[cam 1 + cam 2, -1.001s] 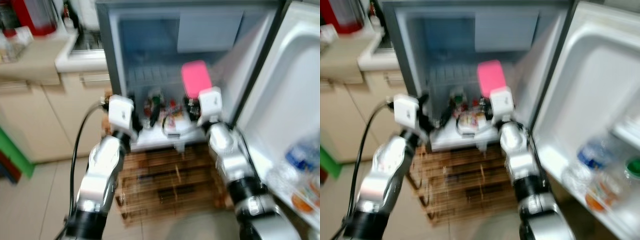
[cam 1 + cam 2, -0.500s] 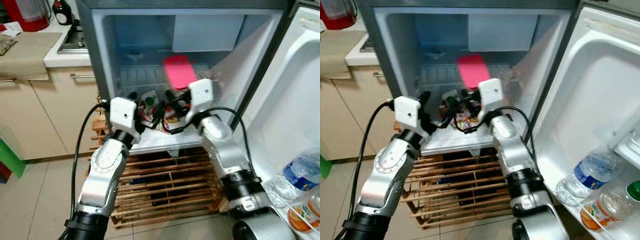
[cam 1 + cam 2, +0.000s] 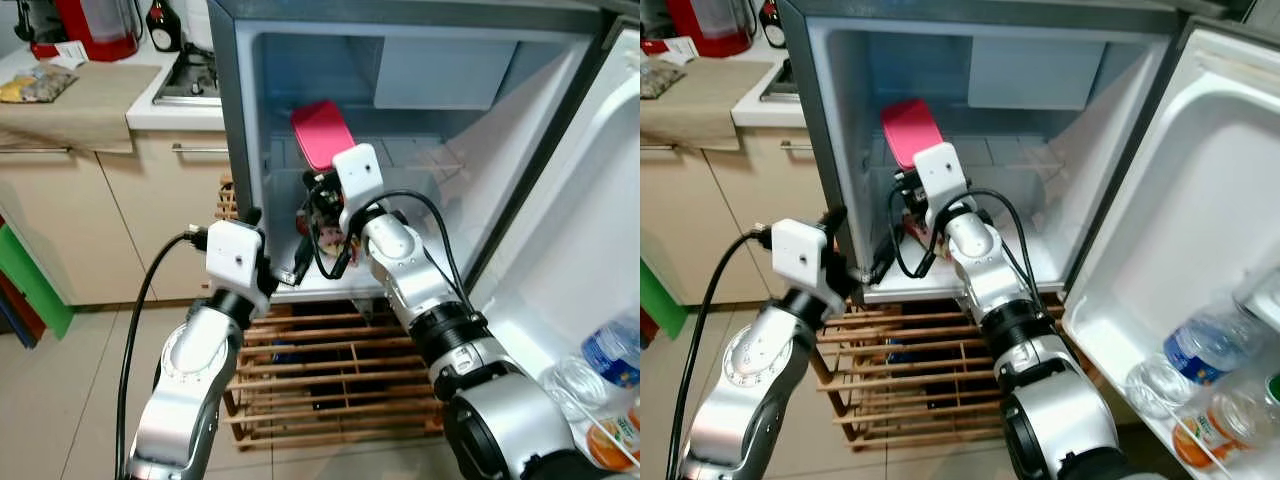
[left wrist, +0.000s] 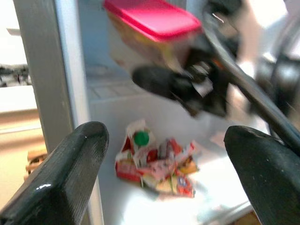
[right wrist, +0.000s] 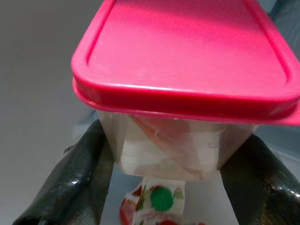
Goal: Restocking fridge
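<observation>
A clear food container with a pink lid hangs tilted inside the open fridge, near its left wall. My right gripper is shut on the container, one black finger against each side of its clear body. Below it, a small carton with a green cap and several snack packets lie on the white fridge shelf. My left gripper is open with nothing between its fingers, at the shelf's front left corner beside the fridge's grey side wall.
The fridge door stands open at the right, with a water bottle and an orange-labelled bottle in its rack. A wooden slat rack sits under the fridge. At the left is a counter over cabinets.
The camera has shifted and the blur has cleared. My right gripper has carried the pink-lidded container from the middle of the fridge toward its left wall. My left gripper has drawn back to the left front corner.
</observation>
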`<state>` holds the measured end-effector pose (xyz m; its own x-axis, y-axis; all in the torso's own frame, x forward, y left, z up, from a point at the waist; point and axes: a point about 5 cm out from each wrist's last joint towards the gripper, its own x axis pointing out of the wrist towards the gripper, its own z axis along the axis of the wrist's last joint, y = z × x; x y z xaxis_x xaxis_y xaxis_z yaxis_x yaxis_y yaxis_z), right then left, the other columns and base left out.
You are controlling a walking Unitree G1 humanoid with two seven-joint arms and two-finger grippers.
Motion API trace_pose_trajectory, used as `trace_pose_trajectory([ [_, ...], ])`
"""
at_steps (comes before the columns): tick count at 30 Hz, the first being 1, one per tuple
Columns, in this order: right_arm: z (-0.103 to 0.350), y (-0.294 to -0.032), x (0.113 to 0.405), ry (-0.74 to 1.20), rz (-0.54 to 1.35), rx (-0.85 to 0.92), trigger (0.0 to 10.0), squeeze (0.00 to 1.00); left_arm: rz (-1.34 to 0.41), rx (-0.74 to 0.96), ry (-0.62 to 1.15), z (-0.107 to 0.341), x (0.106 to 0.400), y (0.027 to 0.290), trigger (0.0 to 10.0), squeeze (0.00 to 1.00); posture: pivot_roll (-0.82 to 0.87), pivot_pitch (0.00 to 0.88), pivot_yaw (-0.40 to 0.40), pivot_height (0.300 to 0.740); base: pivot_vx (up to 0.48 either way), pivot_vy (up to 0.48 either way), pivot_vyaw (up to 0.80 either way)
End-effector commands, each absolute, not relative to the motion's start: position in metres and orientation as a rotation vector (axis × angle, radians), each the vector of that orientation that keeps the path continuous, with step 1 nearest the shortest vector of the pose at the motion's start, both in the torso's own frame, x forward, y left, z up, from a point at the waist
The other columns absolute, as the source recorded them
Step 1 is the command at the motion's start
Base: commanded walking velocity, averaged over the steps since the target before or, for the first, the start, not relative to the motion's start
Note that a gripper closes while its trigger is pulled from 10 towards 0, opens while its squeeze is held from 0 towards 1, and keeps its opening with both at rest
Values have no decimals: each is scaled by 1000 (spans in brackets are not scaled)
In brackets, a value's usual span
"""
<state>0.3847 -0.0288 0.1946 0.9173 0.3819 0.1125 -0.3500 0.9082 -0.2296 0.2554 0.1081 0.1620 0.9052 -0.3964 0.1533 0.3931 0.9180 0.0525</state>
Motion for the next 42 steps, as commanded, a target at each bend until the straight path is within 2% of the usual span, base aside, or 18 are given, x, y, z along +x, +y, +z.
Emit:
trace_pose_trajectory([
  [1, 211, -29, 391, -214, 320, -205, 0, 0, -445, 32, -157, 165, 246, 100, 10000, 0, 140, 0, -39, 740, 0, 0, 0],
  [4, 226, -30, 398, -241, 253, -195, 0, 0, -438, 34, -126, 165, 228, 103, 10000, 0, 175, 24, -36, 740, 0, 0, 0],
  [10, 242, -31, 403, -256, 203, -170, 0, 0, -423, 23, -84, 165, 212, 108, 10000, 0, 207, 68, -18, 740, 0, 0, 0],
  [16, 247, -30, 409, -169, 195, -44, 0, 0, -429, 18, -21, 163, 194, 110, 10000, 0, 229, 97, 1, 740, 0, 0, 0],
  [22, 248, -31, 411, -126, 189, 7, 0, 0, -429, 7, 7, 162, 186, 109, 10000, 0, 235, 110, 4, 740, 0, 0, 0],
  [23, 247, -30, 411, -104, 193, 25, 3490, 0, -429, 3, 17, 162, 184, 109, 10000, 0, 237, 113, 4, 740, 0, 0, 0],
  [24, 247, -30, 411, -91, 197, 36, 9922, 0, -430, 0, 26, 162, 182, 108, 10000, 0, 240, 115, 3, 740, 0, 0, 0],
  [38, 251, -25, 412, -58, 213, -28, 10000, 0, -417, -31, 75, 162, 169, 102, 10000, 0, 239, 137, -13, 740, 0, 0, 0],
  [39, 251, -26, 412, -55, 209, -28, 10000, 694, -417, -33, 76, 162, 169, 101, 10000, 0, 238, 139, -16, 740, 0, 0, 0],
  [40, 251, -26, 412, -55, 209, -28, 10000, 694, -417, -33, 76, 162, 169, 101, 10000, 0, 238, 139, -16, 740, 0, 0, 0],
  [41, 251, -25, 412, -53, 212, -15, 10000, 1000, -413, -36, 78, 161, 168, 101, 10000, 0, 237, 142, -20, 740, 0, 0, 0],
  [42, 251, -25, 412, -53, 212, -15, 10000, 1000, -413, -36, 78, 161, 168, 101, 10000, 0, 237, 142, -20, 740, 0, 0, 0],
])
